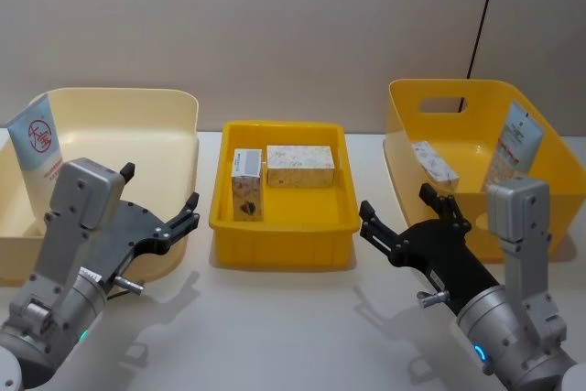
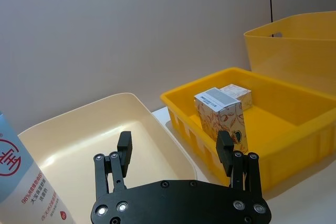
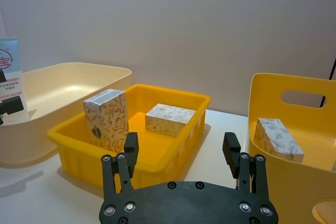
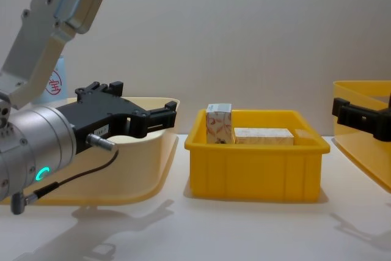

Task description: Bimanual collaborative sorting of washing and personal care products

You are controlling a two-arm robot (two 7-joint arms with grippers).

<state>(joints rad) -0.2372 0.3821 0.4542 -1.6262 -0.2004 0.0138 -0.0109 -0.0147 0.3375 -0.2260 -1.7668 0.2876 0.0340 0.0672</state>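
— Yellow middle tray (image 1: 284,226): what do you see in it?
— Two small cartons, one upright (image 1: 246,184), one lying flat (image 1: 299,166). Your left gripper (image 1: 160,203) and right gripper (image 1: 403,217) hover spread and empty on either side of it.

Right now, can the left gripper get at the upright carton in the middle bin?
Probably yes. The left gripper is open and empty, and the upright carton stands uncovered on the near-left side of the middle bin, with nothing between them.
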